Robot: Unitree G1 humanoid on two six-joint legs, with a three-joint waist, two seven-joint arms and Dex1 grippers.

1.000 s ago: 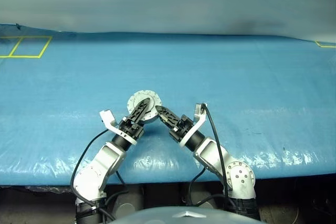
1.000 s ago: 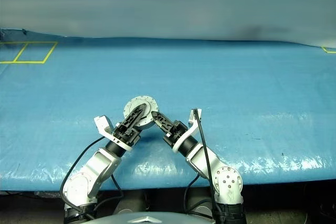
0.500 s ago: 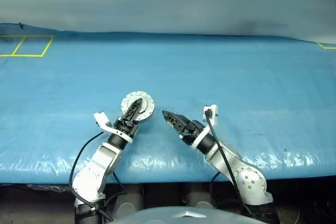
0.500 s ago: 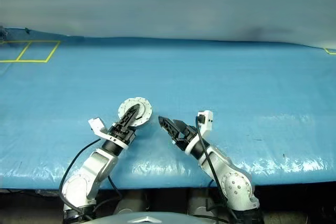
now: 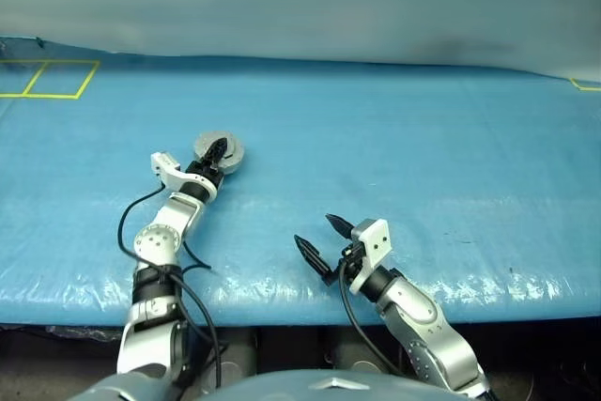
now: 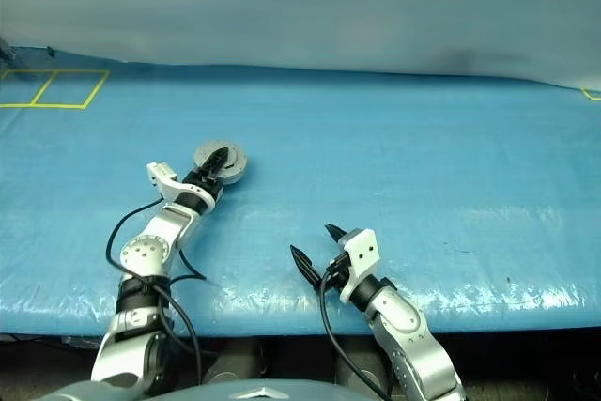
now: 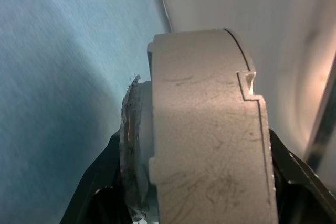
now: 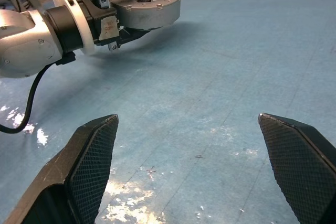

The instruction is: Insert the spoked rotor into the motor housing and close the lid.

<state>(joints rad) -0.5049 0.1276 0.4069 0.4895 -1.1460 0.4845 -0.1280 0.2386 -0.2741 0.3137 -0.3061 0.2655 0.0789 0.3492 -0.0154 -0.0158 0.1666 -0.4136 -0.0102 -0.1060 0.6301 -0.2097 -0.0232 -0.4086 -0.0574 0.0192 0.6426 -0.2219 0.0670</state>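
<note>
The motor housing [image 5: 221, 149] is clamped between my left fingers [image 5: 214, 150], out over the blue counter [image 5: 423, 147], up and to my left. A second ago it sat nearer me, in front of the middle, with both my hands on it; now my left arm is stretched forward and out, and the grey puck has gone with it. In the right wrist view I see it side-on, round and shut, with small screws around its top rim [image 8: 149, 6], hanging just above the blue sheet with its shadow beneath. In the left wrist view its scratched grey wall [image 7: 210, 129] sits hard between my two black pads, a thinner ragged-edged disc against one face; I cannot tell whether that is the lid.

My right fingers [image 5: 322, 243] have let go and dropped back toward the near edge of the counter, spread wide, holding nothing; they are well apart from the housing now. The yellow taped squares [image 5: 47, 80] lie at the far left corner.
</note>
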